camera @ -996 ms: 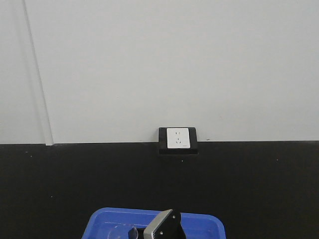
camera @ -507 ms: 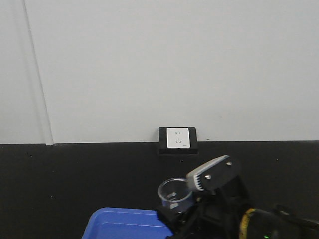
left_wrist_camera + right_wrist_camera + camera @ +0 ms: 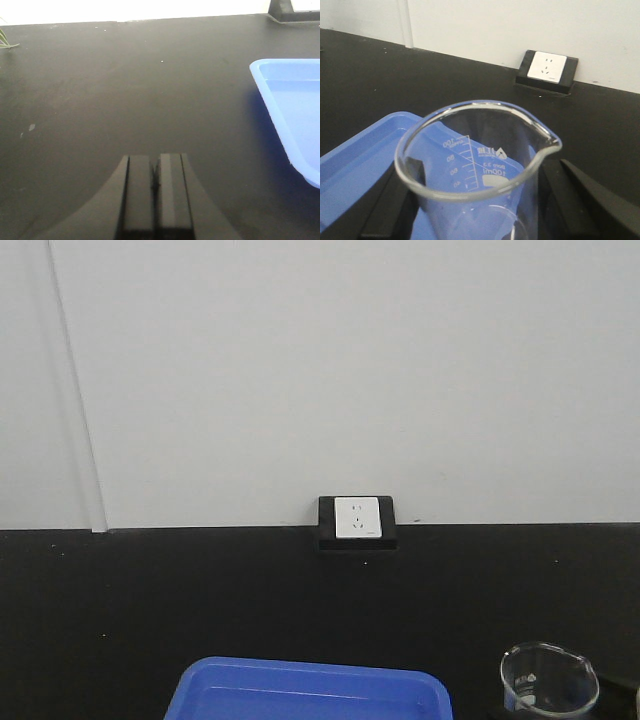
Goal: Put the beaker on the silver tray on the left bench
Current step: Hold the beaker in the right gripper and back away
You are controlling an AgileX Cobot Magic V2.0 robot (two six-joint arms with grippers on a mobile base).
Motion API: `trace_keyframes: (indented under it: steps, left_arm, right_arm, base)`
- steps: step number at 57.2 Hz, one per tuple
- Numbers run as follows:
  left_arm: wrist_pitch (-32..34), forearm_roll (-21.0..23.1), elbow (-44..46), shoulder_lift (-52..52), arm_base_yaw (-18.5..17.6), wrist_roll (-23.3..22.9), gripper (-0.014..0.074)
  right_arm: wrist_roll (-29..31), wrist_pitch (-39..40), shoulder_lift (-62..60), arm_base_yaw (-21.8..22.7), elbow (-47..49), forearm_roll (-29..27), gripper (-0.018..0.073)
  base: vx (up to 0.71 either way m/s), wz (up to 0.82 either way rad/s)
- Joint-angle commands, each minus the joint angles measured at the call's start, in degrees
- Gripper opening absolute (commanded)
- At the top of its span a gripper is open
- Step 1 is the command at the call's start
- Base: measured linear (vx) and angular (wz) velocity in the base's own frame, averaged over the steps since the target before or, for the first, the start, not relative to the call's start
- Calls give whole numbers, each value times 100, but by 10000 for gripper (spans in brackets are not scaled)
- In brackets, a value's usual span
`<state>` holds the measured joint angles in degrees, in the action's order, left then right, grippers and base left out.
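The right hand point(image 3: 479, 207) is clamping the beaker point(image 3: 485, 167) upright beside the blue tray point(image 3: 355, 155), while the left hand point(image 3: 155, 192) is hovering low over the worktop point(image 3: 100, 90), fingers pressed together, empty.

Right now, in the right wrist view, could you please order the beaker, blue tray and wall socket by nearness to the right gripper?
1. beaker, centre, held in the right gripper.
2. blue tray, just below, to the left.
3. wall socket, far back, upper right.

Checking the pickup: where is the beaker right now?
In the front view the beaker is at bottom right, right of the blue tray; the right wrist view shows it held in the right gripper.
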<state>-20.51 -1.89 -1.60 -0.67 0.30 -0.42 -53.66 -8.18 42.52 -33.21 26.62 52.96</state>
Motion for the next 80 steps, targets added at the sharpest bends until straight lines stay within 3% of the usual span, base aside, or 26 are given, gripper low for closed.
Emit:
trace_keyframes:
  steps: [1, 80]
  left_arm:
    - [448, 9, -159, -90, -36, -18, 1]
    - [448, 9, -159, -90, -36, -18, 1]
  right_arm:
    - [-4, 236, -130, 25, 165, 101, -6]
    - [-10, 236, -116, 25, 165, 96, -6]
  base:
    - [0, 0]
    - [-7, 2]
